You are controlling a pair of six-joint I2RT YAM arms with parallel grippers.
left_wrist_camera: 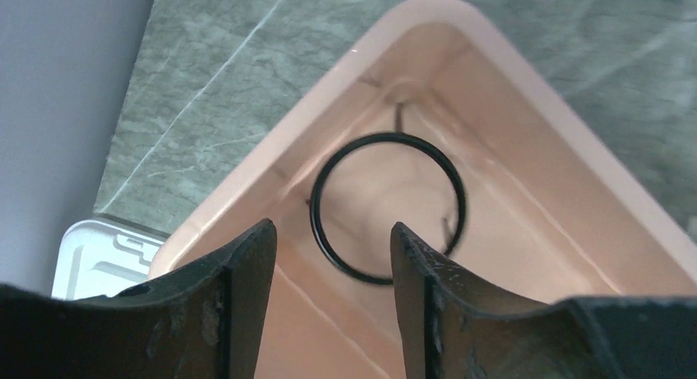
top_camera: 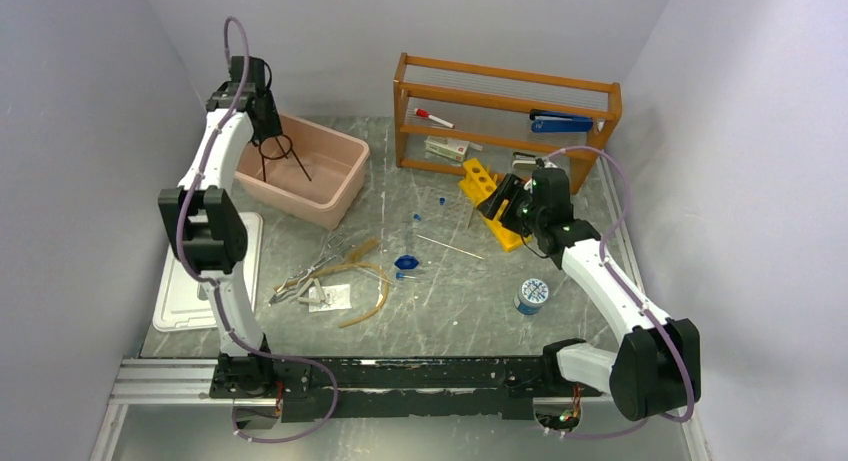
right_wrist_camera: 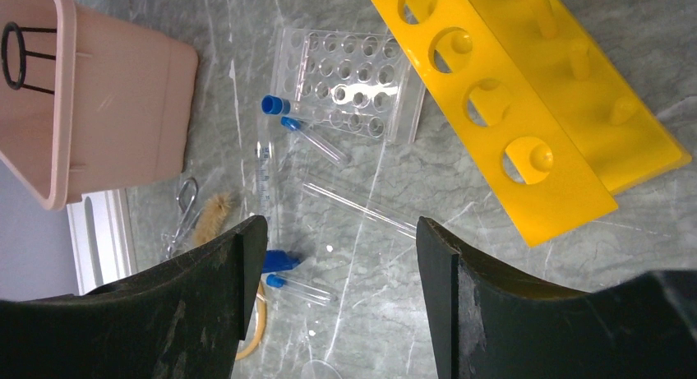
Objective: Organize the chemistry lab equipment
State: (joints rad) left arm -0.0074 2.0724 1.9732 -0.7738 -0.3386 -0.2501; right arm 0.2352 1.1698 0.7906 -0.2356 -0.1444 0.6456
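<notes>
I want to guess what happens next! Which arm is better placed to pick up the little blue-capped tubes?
Right. The right gripper hovers open close to the blue-capped tubes by the yellow rack; the left gripper is far off, over the pink bin.

Bright, even light falls from overhead, leaving only faint shadows on my counter [top_camera: 455,316]. Up close, my left tool [left_wrist_camera: 331,231] and right tool [right_wrist_camera: 341,223] look soft and unfocused.
</notes>
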